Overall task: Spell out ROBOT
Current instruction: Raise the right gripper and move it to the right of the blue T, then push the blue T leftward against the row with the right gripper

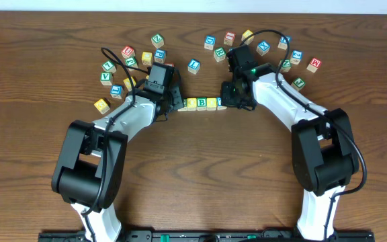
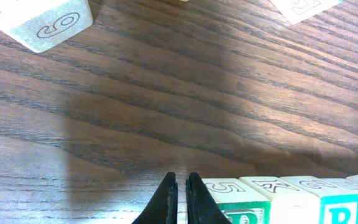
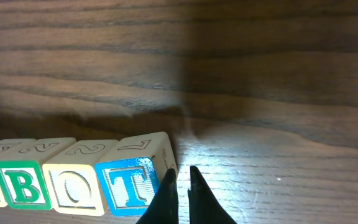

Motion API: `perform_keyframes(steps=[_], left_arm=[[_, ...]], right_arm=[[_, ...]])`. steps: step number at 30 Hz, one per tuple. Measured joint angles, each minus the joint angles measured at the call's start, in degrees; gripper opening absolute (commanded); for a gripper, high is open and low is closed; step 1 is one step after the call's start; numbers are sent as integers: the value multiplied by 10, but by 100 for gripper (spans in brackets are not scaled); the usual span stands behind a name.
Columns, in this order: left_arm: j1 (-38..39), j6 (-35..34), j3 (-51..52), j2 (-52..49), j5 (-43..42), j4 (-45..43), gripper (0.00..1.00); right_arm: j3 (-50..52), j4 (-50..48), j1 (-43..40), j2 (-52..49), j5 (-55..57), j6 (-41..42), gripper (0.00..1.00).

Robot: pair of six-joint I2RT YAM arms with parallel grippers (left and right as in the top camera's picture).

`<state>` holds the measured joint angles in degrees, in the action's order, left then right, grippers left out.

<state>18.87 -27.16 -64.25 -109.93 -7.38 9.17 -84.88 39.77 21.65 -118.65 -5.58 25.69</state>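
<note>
Got the ROBOT row (image 1: 201,103) lying flat on the wooden surface (image 1: 193,168), right between the two tools. Left tool (image 1: 175,106) parked at the row's left end, right tool (image 1: 225,102) at its right end. Both clenched, fingers pinched together with nothing in them.

Up close from the left wrist: clenched tips just beside the R cube (image 2: 238,208), on its left side. Can't tell whether actually touching. At the other end, from the right wrist: T cube (image 3: 126,186) right up against one finger (image 3: 168,196), looks like contact at the cube's right edge.

As for looks – pale wooden cubes, edge to edge in a straight line, no gaps showing. Green letter on the R cube's front, only its top in frame. Green B in a green border on the B cube (image 3: 23,185), blue T in a blue border, thin outlined O on the O cubes (image 3: 73,186). From overhead, yellow tops on the O cubes and green on the B. Other characters on the upward faces in the wrist views – skewed, hard to read.

Plenty of other letter cubes (image 1: 210,42) scattered in an arc along the far side, well apart from the row.
</note>
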Motion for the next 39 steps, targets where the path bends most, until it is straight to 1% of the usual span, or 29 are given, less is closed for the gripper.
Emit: perform_keyframes(steps=[10,39], left_arm=[[0,0,0,0,0,0,7],[0,1,0,0,-13,-4,8]], right_arm=[[0,-2,-4,0,-24,-22,3],[0,-2,-4,0,-27,-23,2]])
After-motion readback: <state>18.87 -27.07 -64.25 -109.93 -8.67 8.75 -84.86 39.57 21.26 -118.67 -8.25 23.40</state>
